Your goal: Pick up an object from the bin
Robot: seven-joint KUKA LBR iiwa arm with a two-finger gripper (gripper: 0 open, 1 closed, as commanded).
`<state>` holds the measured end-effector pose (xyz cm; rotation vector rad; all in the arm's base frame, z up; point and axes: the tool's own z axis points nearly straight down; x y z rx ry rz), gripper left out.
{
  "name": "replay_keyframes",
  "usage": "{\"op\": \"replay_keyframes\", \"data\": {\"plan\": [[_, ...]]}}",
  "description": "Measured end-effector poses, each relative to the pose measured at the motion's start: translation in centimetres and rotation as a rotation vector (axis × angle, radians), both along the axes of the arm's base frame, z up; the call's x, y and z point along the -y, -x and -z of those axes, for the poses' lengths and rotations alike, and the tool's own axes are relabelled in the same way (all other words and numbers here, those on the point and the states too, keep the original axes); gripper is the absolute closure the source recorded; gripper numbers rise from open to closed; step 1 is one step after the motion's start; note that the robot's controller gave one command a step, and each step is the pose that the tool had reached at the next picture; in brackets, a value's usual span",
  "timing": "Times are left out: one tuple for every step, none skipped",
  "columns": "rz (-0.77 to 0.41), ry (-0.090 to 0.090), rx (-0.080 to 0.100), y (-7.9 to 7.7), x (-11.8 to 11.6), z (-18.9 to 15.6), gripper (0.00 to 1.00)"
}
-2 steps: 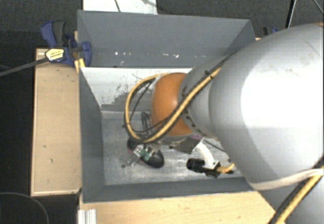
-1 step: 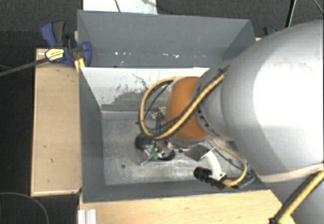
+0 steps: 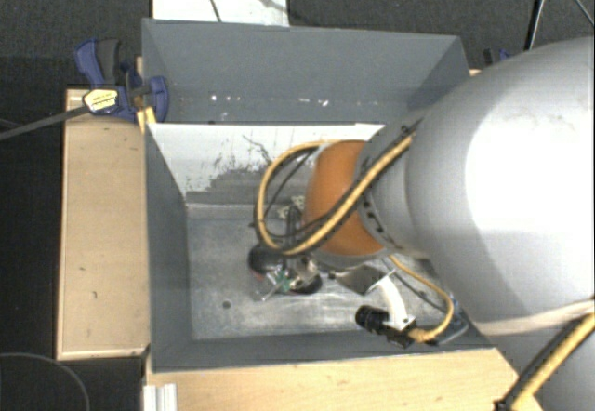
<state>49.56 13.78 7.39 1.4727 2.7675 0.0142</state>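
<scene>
One pincer (image 3: 284,273): we see it low in the bin, its dark tip down at the floor, a little left of the middle.
Its state: we cannot tell whether it is spread or pressed together, as the tip is dark and half hidden under the wrist.
Thing at the tip: a small thing (image 3: 278,285) with green and reddish flecks lies on the floor right at the pincer. We cannot make out its kind, nor whether it is pinched.
Wrist: an orange cover (image 3: 337,195) sits just above the pincer, with yellow and black cables (image 3: 267,205) looped round its left side.
Plug: a white and black plug (image 3: 385,311) on a yellow cable lies near the front wall, to the right of the pincer.
Arm: the big grey arm (image 3: 507,214) comes in from the right and covers the bin's right half.
Bin (image 3: 167,242): grey walls, with scuffed metal floor showing left of the pincer.
</scene>
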Motion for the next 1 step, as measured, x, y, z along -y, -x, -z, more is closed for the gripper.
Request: {"op": "replay_keyframes", "data": {"plan": [[-0.006,0.004,-0.006,-0.12,-0.04,-5.20,1.00]]}}
